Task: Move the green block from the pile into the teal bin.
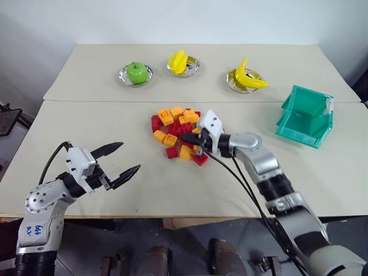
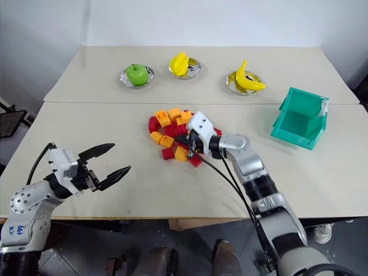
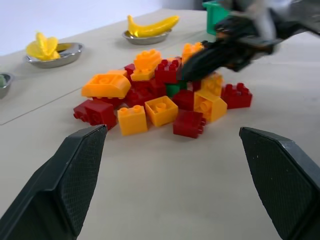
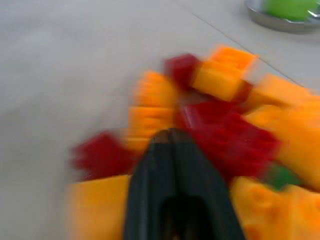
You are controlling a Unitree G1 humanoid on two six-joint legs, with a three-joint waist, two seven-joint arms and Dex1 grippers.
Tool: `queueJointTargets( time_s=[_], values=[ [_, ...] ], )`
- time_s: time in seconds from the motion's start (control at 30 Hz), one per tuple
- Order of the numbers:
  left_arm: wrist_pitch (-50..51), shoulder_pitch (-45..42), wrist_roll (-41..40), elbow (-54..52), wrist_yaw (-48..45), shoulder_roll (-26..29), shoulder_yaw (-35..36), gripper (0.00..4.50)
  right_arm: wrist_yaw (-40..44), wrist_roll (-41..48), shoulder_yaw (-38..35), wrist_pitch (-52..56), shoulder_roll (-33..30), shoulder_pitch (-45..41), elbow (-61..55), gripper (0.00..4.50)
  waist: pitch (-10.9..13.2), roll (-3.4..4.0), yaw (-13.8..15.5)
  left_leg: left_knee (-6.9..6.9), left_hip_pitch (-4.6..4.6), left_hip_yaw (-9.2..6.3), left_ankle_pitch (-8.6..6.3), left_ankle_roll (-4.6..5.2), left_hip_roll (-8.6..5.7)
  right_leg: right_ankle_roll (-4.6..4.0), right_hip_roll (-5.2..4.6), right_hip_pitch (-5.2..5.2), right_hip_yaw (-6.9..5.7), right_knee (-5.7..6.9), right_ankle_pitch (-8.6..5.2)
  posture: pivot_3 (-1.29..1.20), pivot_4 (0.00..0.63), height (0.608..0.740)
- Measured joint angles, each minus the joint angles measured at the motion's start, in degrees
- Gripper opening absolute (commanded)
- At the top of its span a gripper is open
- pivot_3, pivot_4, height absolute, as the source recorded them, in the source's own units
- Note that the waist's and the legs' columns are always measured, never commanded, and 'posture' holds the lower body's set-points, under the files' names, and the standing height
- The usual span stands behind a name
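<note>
**Right end effector closed over the brick pile, green block deep among the bricks**

We see a large beige table [image 1: 115, 109] that carries everything. On it, the biggest thing is the teal bin [image 1: 305, 118], at about 3 o'clock from the pile and well apart from it, its open side turned to the front.

At the far edge, from 10 to 2 o'clock of the pile, stand three metal dishes: one with a green apple [image 1: 137, 72], one with a yellow fruit [image 1: 179, 61], one with a banana [image 1: 248, 77].

The pile [image 1: 175, 132] of red and orange bricks lies in the middle of the table. Our right end effector [image 1: 194, 138] is over its 3 o'clock side, with the two black fingers pressed together; we cannot tell if they hold any brick.

Our left end effector [image 1: 118, 161] hangs at about 8 o'clock from the pile, near it, with the fingers spread wide and nothing between them.

The green block [image 3: 173, 90] is mostly hidden between red bricks, just beside the right fingertips.
</note>
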Motion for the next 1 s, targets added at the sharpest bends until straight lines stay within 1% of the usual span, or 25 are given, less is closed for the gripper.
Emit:
queueJointTargets(
  time_s=[0.1,0.2,0.3,0.37,0.47,0.57,0.67,0.77,0.83,0.9,1.0],
  values=[
    [0.0,0.4,0.0,0.0,0.6,-0.7,0.2,4.50,-3.9,-2.4,-2.1,-4.9,0.0,-5.6,11.2,0.03,0.0,0.00,-0.8,-0.05,-0.01,0.02,0.00,-0.01,0.01,-0.04,0.00,-0.06,-0.06,0.06,-0.02,0.00,0.150,0.740],
    [-0.1,0.4,0.0,0.0,0.9,-0.7,0.2,4.50,-5.1,-3.9,-3.8,-8.9,-0.4,-9.1,18.7,0.03,0.0,0.00,-1.6,-0.08,0.00,0.07,0.00,-0.01,0.04,-0.04,0.00,-0.08,-0.09,0.06,-0.02,0.00,0.150,0.740],
    [-0.1,0.4,0.0,0.0,0.9,-0.8,0.2,4.50,-3.0,-5.5,-4.0,-11.9,-0.2,-10.0,22.7,0.03,0.0,0.00,-2.5,-0.09,0.00,0.07,0.00,-0.01,0.07,-0.06,0.00,-0.08,-0.11,0.08,-0.03,0.00,0.150,0.740],
    [-0.1,0.2,0.0,0.0,0.9,-0.8,0.1,4.50,-0.4,-6.0,-3.9,-13.3,0.1,-9.8,22.9,0.03,0.0,0.01,-2.8,-0.09,0.02,0.13,0.00,-0.02,0.09,-0.06,0.01,-0.10,-0.10,0.09,-0.03,0.00,0.150,0.740],
    [-0.1,-0.1,0.0,0.0,0.8,-0.8,0.1,4.50,4.3,-6.2,-3.0,-14.1,0.2,-7.8,20.2,0.03,0.0,0.01,-2.8,-0.07,0.04,0.13,0.00,-0.02,0.11,-0.06,0.00,-0.09,-0.11,0.12,-0.03,0.00,0.150,0.740],
    [-0.1,-0.2,0.0,0.3,0.8,-0.8,0.0,4.50,8.1,-6.1,-2.2,-13.0,-0.2,-2.8,12.6,0.03,0.0,0.01,-2.6,-0.05,0.04,0.12,0.00,-0.02,0.10,-0.06,-0.03,-0.09,-0.10,0.14,-0.03,0.00,0.150,0.740],
    [0.1,-0.2,0.0,0.5,0.7,-0.8,-0.1,4.50,11.5,-5.7,-1.9,-9.9,-3.0,2.9,2.5,0.03,0.0,0.00,-2.0,-0.01,0.02,0.07,0.00,-0.02,0.10,-0.06,-0.08,-0.07,-0.10,0.14,-0.03,0.00,0.150,0.740],
    [0.2,-0.1,0.0,0.8,0.2,-0.8,-0.2,4.50,12.9,-4.3,-2.7,-7.5,-5.6,6.6,-3.8,0.03,0.0,0.00,-1.6,0.02,0.02,0.13,-0.01,-0.02,0.05,-0.06,-0.07,-0.06,-0.09,0.12,-0.03,0.00,0.150,0.740],
    [0.3,-0.3,-0.1,0.9,-0.1,-0.8,-0.2,4.50,13.5,-1.4,-5.8,-7.5,-7.4,9.3,-7.6,0.03,0.0,0.01,-1.1,0.02,0.02,0.17,-0.01,-0.02,0.07,-0.06,-0.05,-0.08,-0.09,0.11,-0.03,0.00,0.150,0.740],
    [0.3,-0.5,-0.1,1.3,-0.5,-0.7,-0.2,4.50,14.5,2.5,-10.2,-7.3,-10.6,11.2,-11.2,0.03,0.0,0.02,-0.6,0.03,0.00,0.17,-0.01,-0.02,0.06,-0.06,-0.06,-0.07,-0.09,0.08,-0.03,0.00,0.150,0.740],
    [0.3,-0.4,-0.2,1.5,-1.3,-0.6,0.1,4.50,16.7,6.8,-16.7,-6.7,-17.1,15.3,-15.2,0.51,0.0,0.00,0.1,0.02,0.00,0.19,-0.03,0.02,0.05,-0.06,-0.06,0.00,-0.10,-0.01,-0.03,0.00,0.150,0.740]
  ],
)
